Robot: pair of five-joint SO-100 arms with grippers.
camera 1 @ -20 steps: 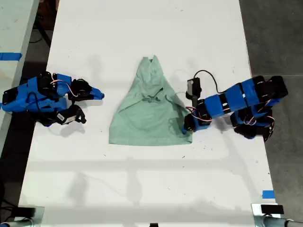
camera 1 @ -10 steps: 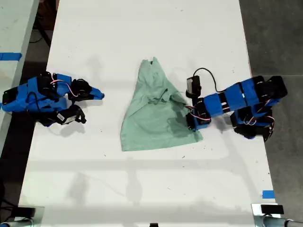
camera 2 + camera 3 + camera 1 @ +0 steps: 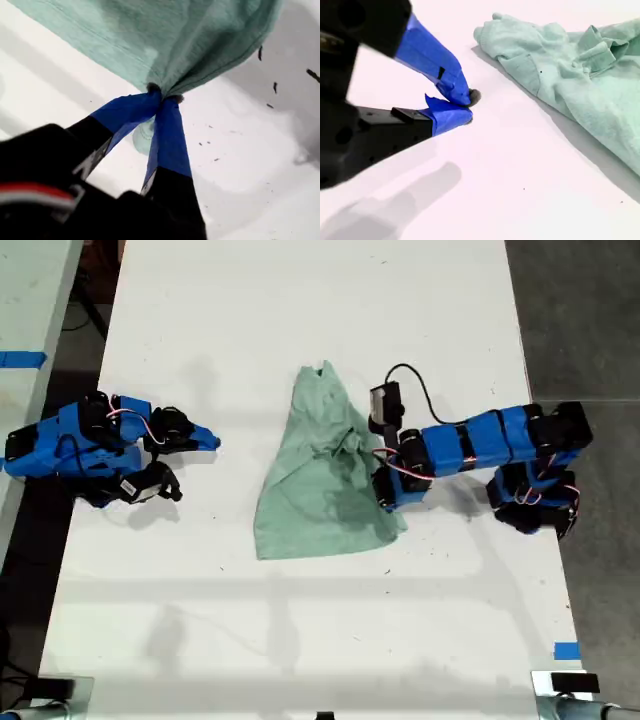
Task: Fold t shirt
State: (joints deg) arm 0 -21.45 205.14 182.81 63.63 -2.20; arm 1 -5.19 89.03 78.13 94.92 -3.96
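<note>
Pinching a hem corner of the wrinkled pale mint-green fabric t shirt (image 3: pixel 318 475) lying mid-counter (image 3: pixel 300 640), my first tool (image 3: pixel 162 96) is only starting the fold, while my second tool (image 3: pixel 465 105) is idling shut, holding nothing.

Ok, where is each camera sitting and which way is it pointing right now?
Exterior view: overhead, looking straight down on the white table, the t shirt and both blue arms.
First wrist view: on my first tool, looking along its taped fingers shut on the shirt's edge.
Second wrist view: on my second tool, facing the shirt across bare table.
Shared: the shirt shows in all three.
</note>
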